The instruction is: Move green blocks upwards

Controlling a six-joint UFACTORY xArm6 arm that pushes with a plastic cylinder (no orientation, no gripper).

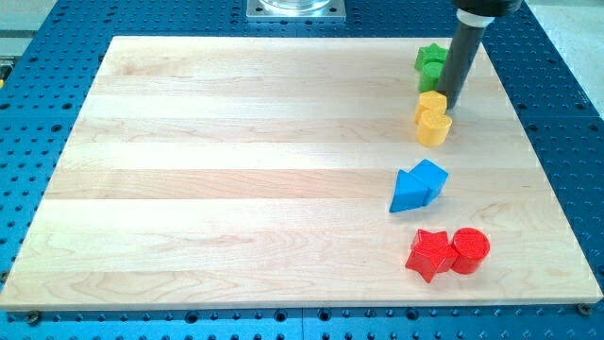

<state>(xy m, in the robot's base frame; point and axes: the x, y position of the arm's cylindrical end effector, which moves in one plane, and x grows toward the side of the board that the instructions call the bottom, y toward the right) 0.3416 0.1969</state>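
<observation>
The single camera view takes in a pale wooden board (283,170) lying on a blue perforated table (557,113); a metal mount (296,8) shows at the view's top edge, above the board's middle.

The green blocks (431,64) sit near the board's top-right corner — two pieces pressed together, their shapes hard to make out because the dark rod (461,57) stands just to their right and covers part of them; the rod comes down from the view's top, nearly upright.

My tip (447,103) rests on the board just below and to the right of the green blocks, seemingly touching or nearly touching their right side, and right beside the upper edge of the yellow blocks (432,118); whether it presses on the yellow ones I cannot tell. There are no fingers here — only the bare rod, holding nothing.

The yellow blocks, two stacked close, lie directly below the green ones; further down come two blue blocks (418,186), wedge-like and touching; near the board's bottom right sit a red star block (429,253) and a red cylinder (470,250), side by side and touching.
</observation>
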